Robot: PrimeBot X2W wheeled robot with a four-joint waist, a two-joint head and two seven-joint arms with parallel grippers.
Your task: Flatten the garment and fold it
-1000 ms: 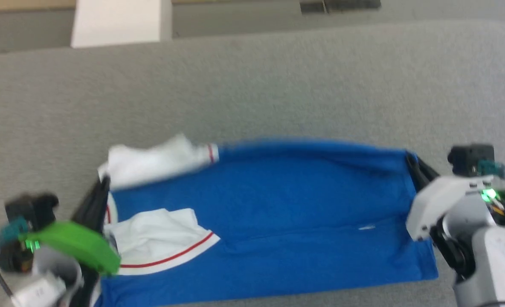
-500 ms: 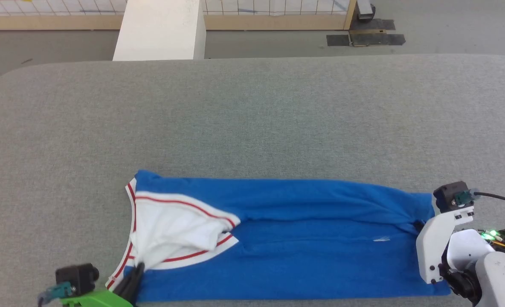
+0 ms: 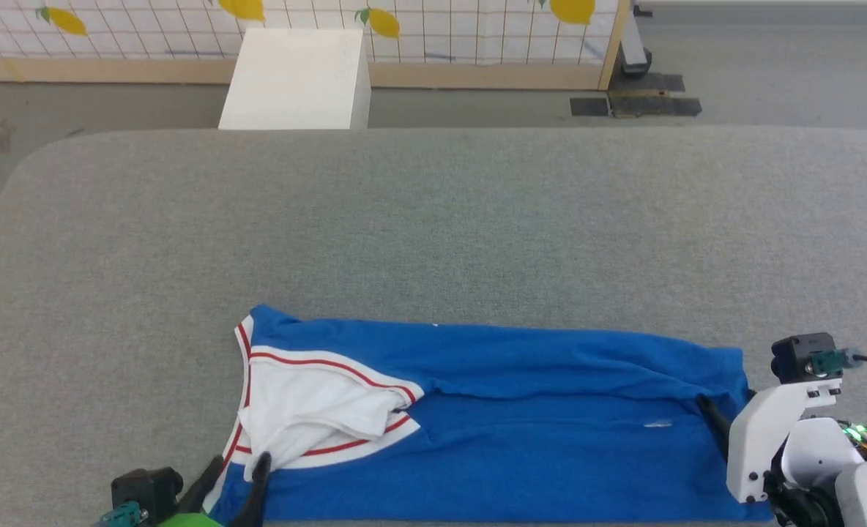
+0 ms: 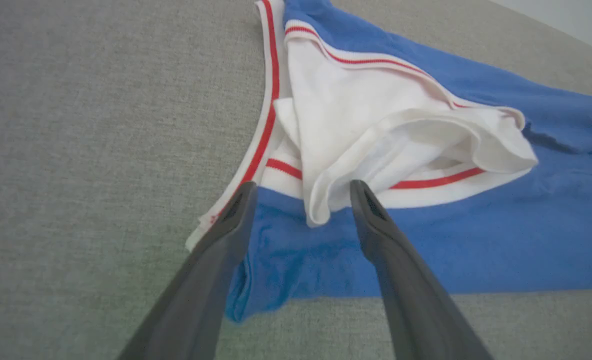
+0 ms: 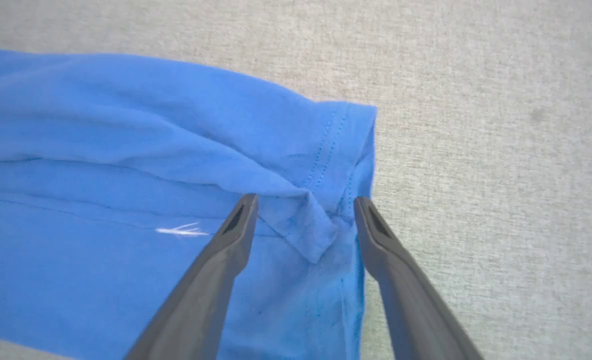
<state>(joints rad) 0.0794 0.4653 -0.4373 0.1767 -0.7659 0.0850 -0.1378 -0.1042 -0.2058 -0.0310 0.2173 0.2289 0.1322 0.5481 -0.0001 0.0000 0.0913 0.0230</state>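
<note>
Head view, garment: the garment (image 3: 492,432) lies folded lengthwise as a long blue band on the near part of the grey table (image 3: 433,219), with its white sleeve end (image 3: 309,410) at the left.
Head view, left gripper: the left gripper (image 3: 239,472) is at the bottom edge, fingers apart, tips at the band's near left corner.
Head view, right gripper: the right gripper (image 3: 710,419) is at the band's right end, with one dark finger showing over the blue hem.
Head view, beyond the table: a white box (image 3: 298,77) and a lattice panel (image 3: 441,29) printed with lemons.
Left wrist view: the fingers are spread wide and released. The sleeve end's drooping edge lies between the tips, unpinched.
Right wrist view: the fingers are spread wide and released, straddling a small turned-over corner of hem. Contact with the cloth cannot be told.
Change: a second ago both grippers pinched these ends and held the cloth stretched between them. Now both have let go and it rests flat. The camera has tilted up.
</note>
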